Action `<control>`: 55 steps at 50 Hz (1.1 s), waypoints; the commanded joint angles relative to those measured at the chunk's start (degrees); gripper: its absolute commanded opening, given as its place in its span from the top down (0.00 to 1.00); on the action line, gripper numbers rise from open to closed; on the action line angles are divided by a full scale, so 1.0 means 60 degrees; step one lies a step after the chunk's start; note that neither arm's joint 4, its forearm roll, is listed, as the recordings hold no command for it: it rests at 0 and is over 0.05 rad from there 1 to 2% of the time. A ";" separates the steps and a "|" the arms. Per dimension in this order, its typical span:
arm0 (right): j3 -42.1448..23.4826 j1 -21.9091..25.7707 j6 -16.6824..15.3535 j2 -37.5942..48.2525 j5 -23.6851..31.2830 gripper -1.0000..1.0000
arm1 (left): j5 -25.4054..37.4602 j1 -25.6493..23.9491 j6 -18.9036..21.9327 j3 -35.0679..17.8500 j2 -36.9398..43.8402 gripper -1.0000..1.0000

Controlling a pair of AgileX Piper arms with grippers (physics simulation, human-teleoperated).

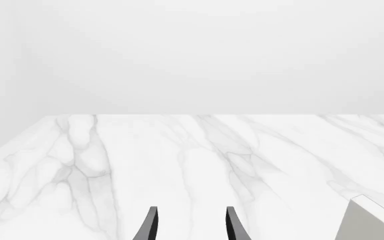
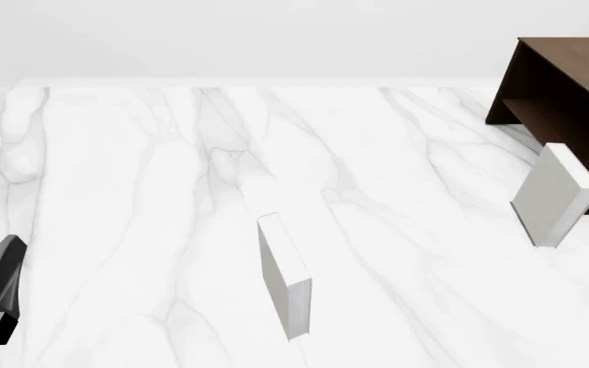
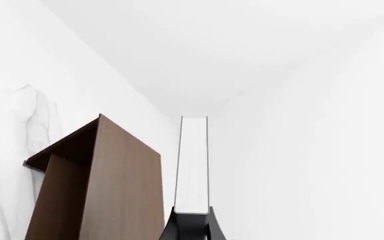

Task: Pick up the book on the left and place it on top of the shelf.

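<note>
Gripping the book (image 3: 193, 165) edge-on, my right gripper (image 3: 193, 216) is holding it just beside the shelf (image 3: 105, 185); left gripper (image 1: 190, 224) is idling open.

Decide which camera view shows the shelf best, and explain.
The front view: the shelf shows its dark brown top, open front and inner board, though the frame edge crops it. The right wrist view shows the shelf tilted, beside the gripped book. The left wrist view shows none of it.
</note>
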 commanded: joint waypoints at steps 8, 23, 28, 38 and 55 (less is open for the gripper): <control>-0.0692 -0.0044 0.0083 0.0643 -0.0112 1.00 | 0.0000 0.0000 0.0000 0.0000 0.0000 0.00; -0.1314 -0.0114 0.0019 0.1362 -0.0062 1.00 | 0.0000 0.0000 0.0000 0.0000 0.0000 0.00; -0.1461 -0.0138 -0.0010 0.1527 -0.0062 1.00 | 0.0000 0.0000 0.0000 0.0000 0.0000 0.00; -0.1470 -0.0293 -0.0118 0.1636 -0.0160 1.00 | 0.0000 0.0000 0.0000 0.0000 0.0000 0.00; -0.1808 -0.0543 -0.0107 0.2163 -0.0229 1.00 | 0.0000 0.0000 0.0000 0.0000 0.0000 0.00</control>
